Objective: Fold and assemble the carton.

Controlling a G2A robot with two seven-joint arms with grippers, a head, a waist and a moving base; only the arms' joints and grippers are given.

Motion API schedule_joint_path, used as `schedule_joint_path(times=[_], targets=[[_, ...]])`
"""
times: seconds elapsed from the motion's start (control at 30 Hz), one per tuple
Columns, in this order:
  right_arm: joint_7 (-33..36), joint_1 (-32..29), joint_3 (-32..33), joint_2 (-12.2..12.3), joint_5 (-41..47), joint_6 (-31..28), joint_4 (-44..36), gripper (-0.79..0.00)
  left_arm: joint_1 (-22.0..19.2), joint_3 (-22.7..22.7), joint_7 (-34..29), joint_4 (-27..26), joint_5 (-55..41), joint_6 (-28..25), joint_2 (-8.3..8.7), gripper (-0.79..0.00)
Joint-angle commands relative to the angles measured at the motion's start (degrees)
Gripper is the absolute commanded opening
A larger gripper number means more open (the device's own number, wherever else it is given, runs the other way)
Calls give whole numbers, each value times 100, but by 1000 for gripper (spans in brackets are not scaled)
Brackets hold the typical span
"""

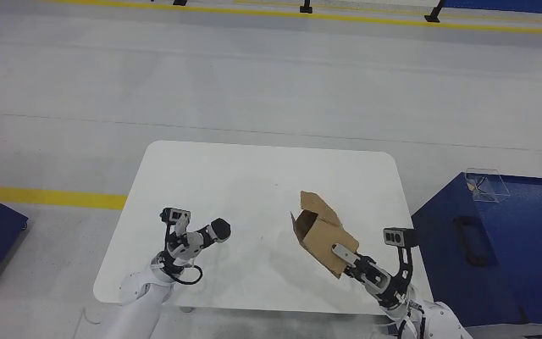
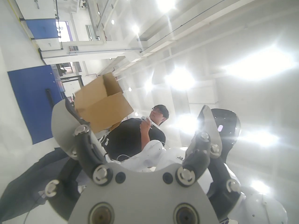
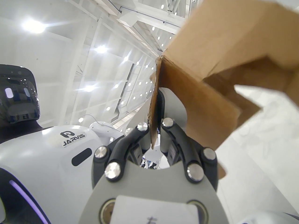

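Pinches a flap of the carton (image 1: 319, 230) in the right gripper (image 1: 342, 252), clamped tight on the cardboard, tilted over the right side of the table (image 1: 254, 169). Holds the left gripper (image 1: 218, 230) spread wide and empty, well apart from it.

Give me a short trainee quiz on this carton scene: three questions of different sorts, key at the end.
1. True or false: the carton is folded flat.
2. Pick one. The right gripper is: A open; B shut on a carton flap; C shut on nothing.
3. Fill in: the left gripper has its jaws ____ and holds nothing.
Key: 1 false, it is opened into a box shape. 2 B. 3 open.
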Motion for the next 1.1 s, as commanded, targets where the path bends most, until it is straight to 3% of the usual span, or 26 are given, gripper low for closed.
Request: schedule_joint_path(times=[0.0, 0.57, 0.83, 0.93, 1.07], targets=[[-53, -16, -52, -7, -86, 82, -71, -785, 6, -81, -106, -57, 204, 45, 28, 0], [-53, -16, -52, -7, -86, 82, -71, -785, 3, -142, -180, -75, 318, 13, 46, 0], [200, -59, -331, -5, -1450, 64, -223, -785, 29, -996, -460, -937, 1053, 240, 261, 0], [458, -100, -455, 10, -1699, 161, -253, -785, -4, -1043, -690, -1298, 1411, 470, 309, 0], [845, -35, -525, 43, -1943, 282, -294, -785, -316, -708, -1121, -1443, 1986, 978, 326, 0]])
